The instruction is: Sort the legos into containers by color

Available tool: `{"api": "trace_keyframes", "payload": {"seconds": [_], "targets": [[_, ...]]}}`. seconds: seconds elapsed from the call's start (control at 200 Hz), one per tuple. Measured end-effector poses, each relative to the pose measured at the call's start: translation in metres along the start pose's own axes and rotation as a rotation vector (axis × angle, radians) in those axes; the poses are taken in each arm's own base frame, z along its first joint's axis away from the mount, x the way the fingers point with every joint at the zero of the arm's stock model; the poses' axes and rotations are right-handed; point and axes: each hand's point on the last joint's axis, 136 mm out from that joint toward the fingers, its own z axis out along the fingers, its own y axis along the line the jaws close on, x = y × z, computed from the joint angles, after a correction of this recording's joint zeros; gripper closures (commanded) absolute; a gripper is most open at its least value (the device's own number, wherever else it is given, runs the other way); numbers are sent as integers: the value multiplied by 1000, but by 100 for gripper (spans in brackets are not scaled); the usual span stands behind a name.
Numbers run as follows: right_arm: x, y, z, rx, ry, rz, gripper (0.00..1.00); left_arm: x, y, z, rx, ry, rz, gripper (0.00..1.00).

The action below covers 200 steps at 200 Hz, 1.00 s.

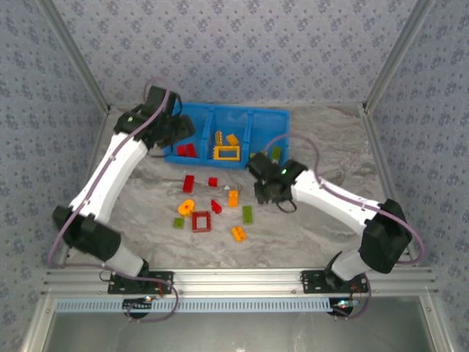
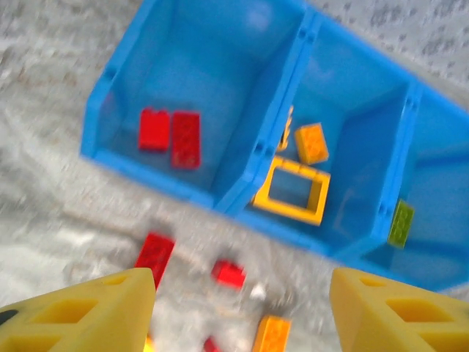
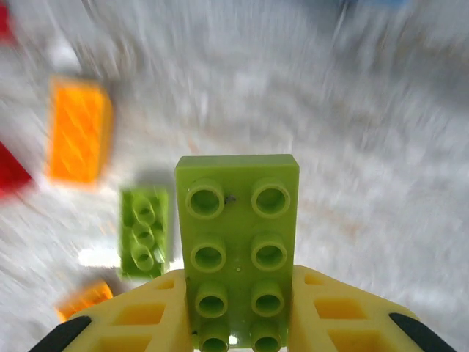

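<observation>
The blue bin (image 1: 286,114) (image 2: 110,81) holds two red bricks (image 1: 186,150) (image 2: 170,136) on the left. Its middle holds a yellow frame (image 1: 226,158) (image 2: 289,213) and an orange brick (image 2: 311,143), and its right a green brick (image 1: 276,154) (image 2: 401,222). My left gripper (image 1: 179,132) (image 2: 242,308) hangs open over the bin's near-left edge, nothing between its fingers. My right gripper (image 1: 264,189) (image 3: 238,308) is shut on a green brick (image 3: 238,242) above the table. Loose legos lie below: a red frame (image 1: 195,221), red bricks (image 1: 188,183), orange bricks (image 1: 233,198), a green one (image 1: 248,214) (image 3: 143,233).
More bricks lie scattered in front of the bin: a yellow piece (image 1: 186,207), a small green one (image 1: 178,222) and an orange one (image 1: 238,233). Metal frame posts (image 1: 381,73) stand at the table's back corners. Bare marble surface (image 1: 330,139) lies to the right.
</observation>
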Motion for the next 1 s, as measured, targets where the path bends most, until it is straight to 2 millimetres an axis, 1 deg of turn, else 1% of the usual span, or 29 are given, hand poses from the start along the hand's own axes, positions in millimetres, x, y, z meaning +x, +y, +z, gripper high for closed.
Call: {"api": "trace_keyframes", "payload": {"seconds": [0.02, 0.05, 0.09, 0.13, 0.175, 0.195, 0.2, 0.205, 0.22, 0.24, 0.29, 0.41, 0.495, 0.6, 0.69, 0.745, 0.849, 0.924, 0.999], "targets": [[-15, -5, -2, 3, -15, 24, 68, 5, 3, -4, 6, 3, 0, 31], [-31, -9, -2, 4, -27, 41, 68, 15, 9, -11, 18, 8, 1, 31], [-54, -14, 1, 10, -44, 64, 68, 29, 19, -19, 30, 12, 1, 31], [-74, -18, 9, 17, -51, 79, 68, 43, 30, -24, 32, 25, -3, 29], [-96, -22, 23, 24, -48, 96, 68, 59, 42, -26, 31, 41, -8, 29], [-102, -24, 27, 30, -43, 100, 68, 66, 47, -26, 30, 50, -14, 28], [-105, -24, 30, 31, -43, 100, 68, 66, 47, -26, 30, 50, -14, 28], [-109, -24, 33, 32, -41, 103, 68, 71, 50, -24, 25, 60, -13, 28], [-112, -25, 36, 32, -38, 106, 68, 74, 53, -26, 25, 60, -16, 26], [-123, -26, 46, 38, -34, 113, 67, 80, 57, -24, 21, 70, -21, 26], [-141, -29, 64, 40, -24, 131, 68, 96, 69, -19, 7, 100, -32, 25], [-173, -36, 103, 35, -14, 173, 66, 131, 93, -3, -35, 180, -39, 24], [-189, -43, 122, 36, -14, 197, 66, 149, 103, 6, -56, 228, -38, 24], [-209, -46, 133, 26, -23, 220, 65, 162, 110, 10, -54, 255, -40, 24], [-223, -45, 145, 9, -38, 231, 64, 179, 121, 13, -68, 289, -45, 25], [-225, -45, 153, 6, -31, 233, 62, 189, 128, 15, -81, 312, -50, 25], [-219, -45, 168, 9, 0, 233, 61, 205, 140, 18, -117, 354, -52, 26], [-213, -45, 175, 12, 23, 232, 60, 209, 144, 19, -129, 367, -51, 27], [-210, -44, 177, 9, 37, 233, 55, 210, 145, 21, -134, 369, -48, 27]]}}
